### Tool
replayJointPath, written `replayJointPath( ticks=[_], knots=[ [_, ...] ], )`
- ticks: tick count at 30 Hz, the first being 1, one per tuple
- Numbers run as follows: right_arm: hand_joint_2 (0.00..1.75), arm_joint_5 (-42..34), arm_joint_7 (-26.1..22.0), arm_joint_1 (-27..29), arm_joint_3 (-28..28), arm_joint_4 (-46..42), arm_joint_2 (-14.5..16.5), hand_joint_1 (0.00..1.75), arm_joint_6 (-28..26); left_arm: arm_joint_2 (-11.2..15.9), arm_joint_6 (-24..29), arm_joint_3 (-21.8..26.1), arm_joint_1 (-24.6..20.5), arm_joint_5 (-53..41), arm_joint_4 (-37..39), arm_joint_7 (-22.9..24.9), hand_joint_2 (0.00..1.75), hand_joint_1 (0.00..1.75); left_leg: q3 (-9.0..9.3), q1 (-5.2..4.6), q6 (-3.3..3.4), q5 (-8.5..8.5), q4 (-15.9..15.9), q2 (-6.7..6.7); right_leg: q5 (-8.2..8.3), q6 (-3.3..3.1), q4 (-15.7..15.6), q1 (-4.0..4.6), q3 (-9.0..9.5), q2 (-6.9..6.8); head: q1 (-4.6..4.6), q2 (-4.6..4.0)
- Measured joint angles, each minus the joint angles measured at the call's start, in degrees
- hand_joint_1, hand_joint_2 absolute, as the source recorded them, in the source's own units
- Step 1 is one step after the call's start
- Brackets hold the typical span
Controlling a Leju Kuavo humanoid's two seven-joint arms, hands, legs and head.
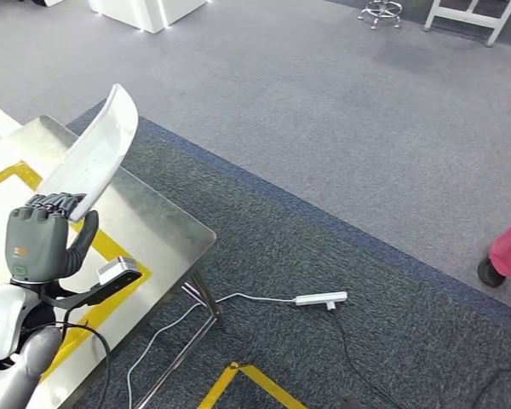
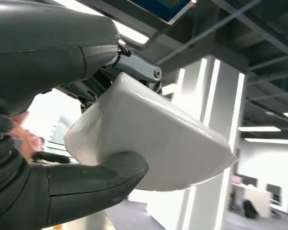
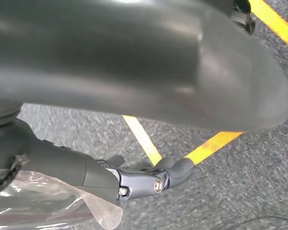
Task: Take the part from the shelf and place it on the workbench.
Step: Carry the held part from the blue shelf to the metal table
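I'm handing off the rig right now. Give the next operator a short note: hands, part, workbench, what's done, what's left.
Left hand: grips the white curved part, raised over the steel workbench.
Right hand: hangs over the carpet and yellow floor tape, fingers curled, holding nothing.
Done: the part is off the shelf and at the workbench.
Left: lower it onto the benchtop and let go.

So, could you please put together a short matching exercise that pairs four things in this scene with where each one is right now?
Things:
1. white part
2. left hand
3. power strip
4. steel workbench

Places or states:
A. lying on the dark carpet, beside the bench
B. marked with yellow tape lines
C. held up above the bench
D. gripping the part's lower end

Pairs: 1-C, 2-D, 3-A, 4-B
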Motion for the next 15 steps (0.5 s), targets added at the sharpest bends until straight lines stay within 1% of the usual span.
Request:
replayJointPath(
  ticks=[1, 2, 3, 4, 5, 6, 7, 8, 9, 10, 11, 12, 13, 14, 15],
  knots=[
    [0.0, 0.1, 0.0, 0.0, -0.1, 0.1, 0.0, 0.0, 0.0, 0.0, 0.0, 0.0, -0.1, 0.0, 0.0, 0.0, 1.75, 1.75, -1.89, 0.06, -0.17, -1.76, 3.9, 1.37, -0.14, -0.18, 0.0, 0.11, 0.07, -0.9, -0.13, 0.0],
    [0.0, 0.3, -0.1, 0.0, -0.1, 0.2, 0.0, 0.0, -0.1, -0.1, -0.1, 0.0, 0.0, 0.0, 0.1, 0.0, 1.75, 1.75, -3.53, 0.14, -0.27, -2.87, 7.2, 2.01, -0.28, -0.27, 0.0, 0.2, 0.15, -1.83, -0.12, 0.0],
    [0.0, 0.5, -0.2, 0.0, -0.2, 0.3, 0.0, 0.0, -0.2, -0.1, -0.1, 0.0, 0.1, 0.0, 0.1, 0.0, 1.75, 1.75, -4.39, 0.2, -0.3, -3.0, 9.0, 2.25, -0.42, -0.3, 0.0, 0.27, 0.25, -2.7, -0.14, 0.0],
    [0.0, 0.7, -0.4, -0.1, -0.3, 0.4, 0.0, 0.0, -0.2, -0.1, -0.1, 0.0, 0.1, 0.0, 0.2, 0.0, 1.75, 1.75, -4.11, 0.21, -0.25, -1.98, 8.4, 2.4, -0.58, -0.28, 0.0, 0.32, 0.42, -3.54, -0.14, 0.01],
    [0.0, 0.8, -0.5, -0.1, -0.3, 0.6, 0.0, 0.0, -0.3, -0.1, -0.1, 0.0, 0.2, 0.0, 0.2, 0.0, 1.75, 1.75, -2.75, 0.17, -0.1, -0.09, 5.7, 2.75, -0.77, -0.23, 0.0, 0.38, 0.69, -4.37, -0.14, 0.01],
    [0.0, 0.9, -0.6, -0.1, -0.3, 0.7, 0.0, 0.0, -0.3, -0.1, -0.1, 0.0, 0.1, 0.0, 0.3, 0.0, 1.75, 1.75, -0.64, 0.0, 0.21, 1.93, 1.6, 3.74, -1.0, -0.15, 0.0, 0.44, 1.01, -5.12, -0.14, 0.01],
    [0.0, 1.0, -0.7, -0.2, -0.4, 0.7, 0.0, 0.0, -0.3, -0.1, -0.1, 0.0, 0.1, 0.0, 0.3, 0.0, 1.75, 1.75, 1.4, -0.38, 0.56, 3.29, -2.3, 5.05, -1.26, 0.04, 0.0, 0.62, 1.3, -5.82, -0.13, 0.01],
    [0.0, 1.0, -0.8, -0.2, -0.4, 0.8, 0.0, 0.0, -0.4, -0.1, -0.1, 0.0, 0.0, 0.0, 0.3, 0.0, 1.75, 1.75, 2.8, -0.71, 0.93, 4.0, -5.1, 6.14, -1.48, 0.24, 0.0, 0.78, 1.5, -6.46, -0.12, 0.01],
    [0.0, 1.0, -0.8, -0.2, -0.4, 0.8, 0.0, 0.0, -0.4, -0.1, -0.1, 0.0, -0.1, 0.0, 0.3, 0.0, 1.75, 1.75, 3.46, -1.01, 1.25, 4.06, -6.5, 6.81, -1.66, 0.47, 0.0, 0.92, 1.63, -7.09, -0.09, 0.01],
    [0.0, 1.1, -0.8, -0.2, -0.4, 0.8, 0.0, 0.0, -0.3, -0.1, -0.1, 0.0, -0.1, 0.0, 0.3, 0.0, 1.75, 1.75, 3.47, -1.23, 1.47, 3.83, -6.8, 6.63, -1.77, 0.71, -0.1, 1.03, 1.73, -7.74, -0.07, 0.01],
    [0.0, 1.1, -0.8, -0.3, -0.5, 0.8, 0.0, 0.0, -0.3, 0.0, -0.2, 0.0, -0.1, -0.1, 0.3, 0.1, 1.75, 1.75, 3.4, -1.18, 1.74, 3.93, -7.0, 5.91, -1.87, 0.98, -0.2, 1.04, 1.92, -8.41, -0.07, 0.02],
    [0.0, 1.2, -0.7, -0.3, -0.5, 0.8, 0.0, 0.0, -0.2, 0.0, -0.3, 0.0, 0.0, -0.1, 0.2, 0.1, 1.75, 1.75, 3.47, -1.05, 2.0, 4.07, -7.3, 5.18, -2.12, 1.31, -0.1, 1.0, 1.95, -8.06, -0.01, 0.02],
    [0.0, 1.3, -0.7, -0.3, -0.5, 0.8, 0.0, 0.0, -0.1, 0.1, -0.3, 0.0, 0.0, -0.1, 0.2, 0.1, 1.75, 1.75, 3.6, -0.85, 2.32, 4.23, -7.6, 4.48, -2.76, 1.62, 0.7, 0.9, 1.62, -6.82, 0.06, 0.01],
    [0.0, 1.3, -0.7, -0.3, -0.5, 0.8, -0.1, 0.0, -0.1, 0.1, -0.3, 0.0, -0.1, -0.2, 0.2, 0.1, 1.75, 1.75, 3.75, -0.59, 2.62, 4.39, -7.8, 3.83, -3.85, 1.89, 2.6, 0.8, 0.72, -5.09, 0.2, 0.02],
    [0.0, 1.3, -0.7, -0.3, -0.5, 0.8, -0.1, 0.0, 0.0, 0.0, -0.3, 0.0, -0.1, -0.2, 0.2, 0.2, 1.75, 1.75, 3.84, -0.42, 2.81, 4.47, -7.9, 3.23, -5.35, 2.08, 5.8, 0.65, -0.93, -3.09, 0.37, 0.01]
  ],
)
